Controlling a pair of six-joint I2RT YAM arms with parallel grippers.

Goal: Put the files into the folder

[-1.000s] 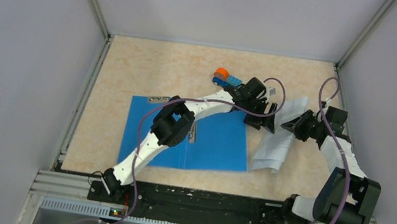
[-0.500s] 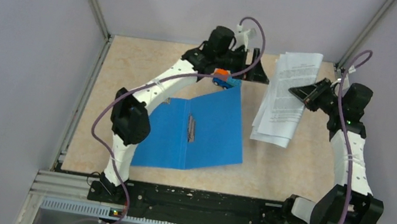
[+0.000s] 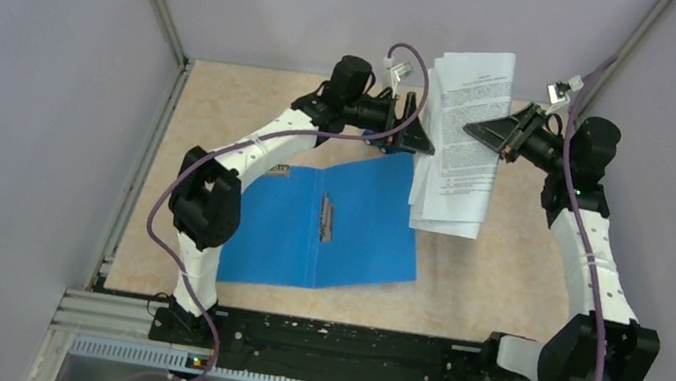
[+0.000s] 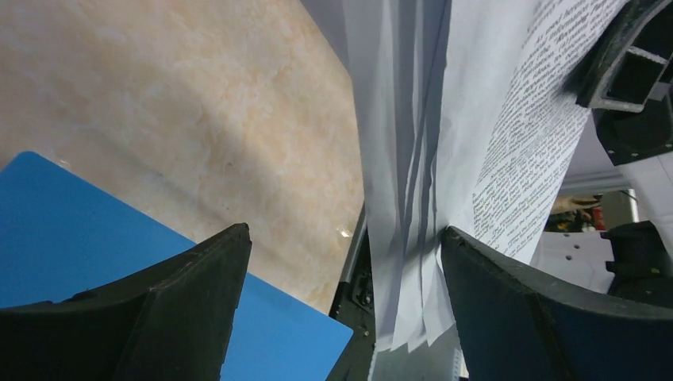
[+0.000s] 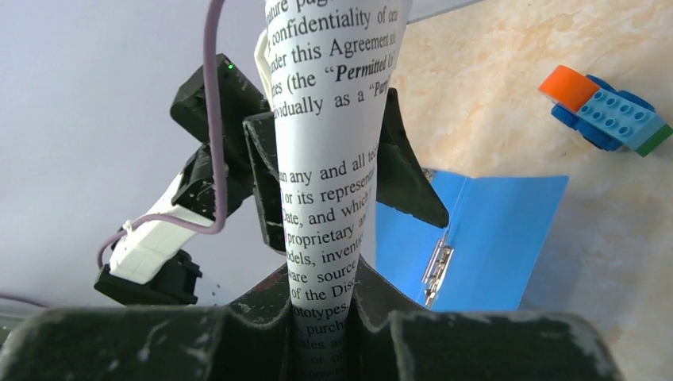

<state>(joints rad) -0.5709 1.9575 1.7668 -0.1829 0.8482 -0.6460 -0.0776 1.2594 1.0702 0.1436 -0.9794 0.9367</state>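
The files (image 3: 464, 139) are white sheets covered in dense black print. The folder (image 3: 369, 226) is bright blue, its clip (image 3: 327, 219) silvery. The table (image 3: 245, 106) is mottled cream-beige. The toy truck (image 5: 615, 115) is blue with an orange block and a green end. Purple cables (image 5: 209, 63) run along white-and-black arms (image 3: 271, 135).
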